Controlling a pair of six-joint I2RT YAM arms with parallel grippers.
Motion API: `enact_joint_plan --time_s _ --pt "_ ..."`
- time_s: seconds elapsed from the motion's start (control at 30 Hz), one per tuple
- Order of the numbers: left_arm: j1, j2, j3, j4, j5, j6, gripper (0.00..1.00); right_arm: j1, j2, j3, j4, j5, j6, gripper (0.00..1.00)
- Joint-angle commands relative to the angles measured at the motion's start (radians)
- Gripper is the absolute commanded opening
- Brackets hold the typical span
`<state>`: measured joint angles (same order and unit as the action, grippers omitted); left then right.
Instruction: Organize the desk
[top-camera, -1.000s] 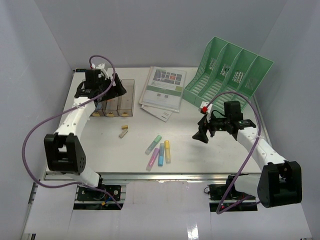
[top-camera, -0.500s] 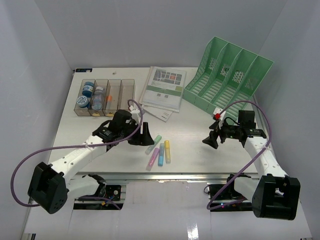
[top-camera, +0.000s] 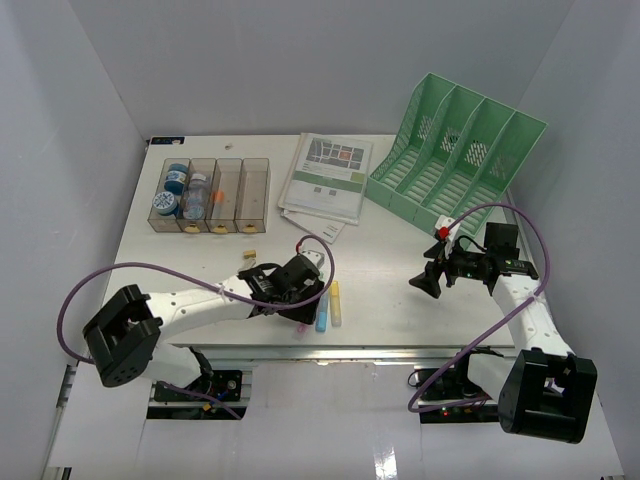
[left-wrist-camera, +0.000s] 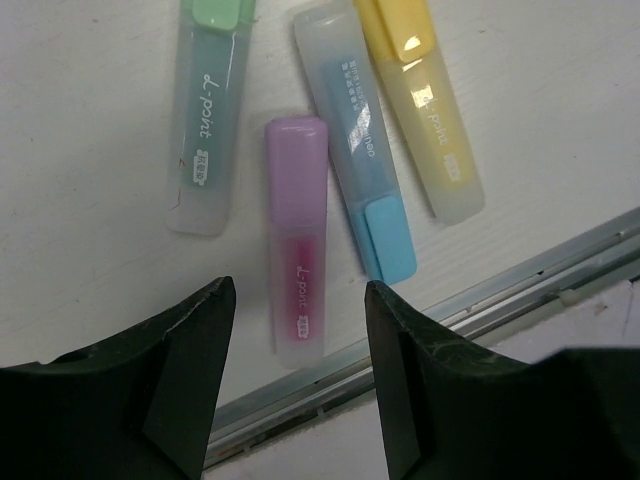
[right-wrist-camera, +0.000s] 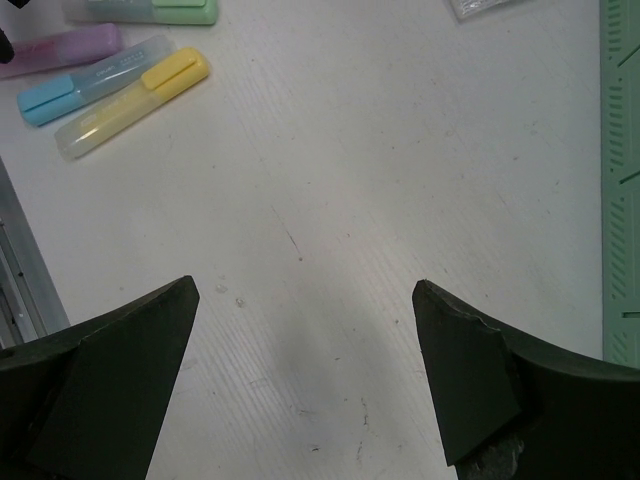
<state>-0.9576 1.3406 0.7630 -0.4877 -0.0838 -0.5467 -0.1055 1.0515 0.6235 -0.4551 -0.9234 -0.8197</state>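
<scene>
The left gripper (left-wrist-camera: 295, 300) is spread astride the pink highlighter (left-wrist-camera: 296, 230), lower centre; the blue highlighter (left-wrist-camera: 358, 150) just beside could be knocked off the desk (left-wrist-camera: 80, 150). The right gripper (right-wrist-camera: 305, 300) is held apart, empty.

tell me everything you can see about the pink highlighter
The pink highlighter lies flat on the desk near the front rail, between the green highlighter and blue highlighter. Frosted plastic body, pink inside, with print; lilac cap pointing away from the rail. The left gripper has open jaws either side of its rail end, not gripping.
</scene>
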Motion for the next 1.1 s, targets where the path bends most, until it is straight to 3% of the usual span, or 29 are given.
enact_joint_plan --time_s 0.0,0.13,0.33,0.63,0.83,1.07 --pt "-0.047 0.041 0.063 -0.056 -0.148 -0.033 0.65 -0.007 -0.004 -0.007 -0.007 -0.038 -0.01 0.95" --pt "-0.057 0.097 0.07 -0.051 -0.139 -0.036 0.65 -0.008 -0.008 -0.004 -0.008 -0.046 -0.007 0.95" --pt "-0.069 0.167 0.075 -0.04 -0.13 -0.033 0.51 -0.008 -0.013 -0.002 -0.007 -0.053 -0.002 0.95" --pt "-0.082 0.227 0.086 -0.019 -0.132 -0.035 0.38 -0.01 -0.023 0.002 -0.012 -0.064 -0.001 0.95" --pt "-0.087 0.173 0.113 -0.022 -0.148 -0.026 0.25 -0.01 -0.032 0.005 -0.016 -0.075 -0.001 0.95" --pt "-0.044 0.052 0.208 -0.066 -0.196 0.035 0.17 -0.01 -0.051 0.012 -0.026 -0.093 -0.002 0.95"
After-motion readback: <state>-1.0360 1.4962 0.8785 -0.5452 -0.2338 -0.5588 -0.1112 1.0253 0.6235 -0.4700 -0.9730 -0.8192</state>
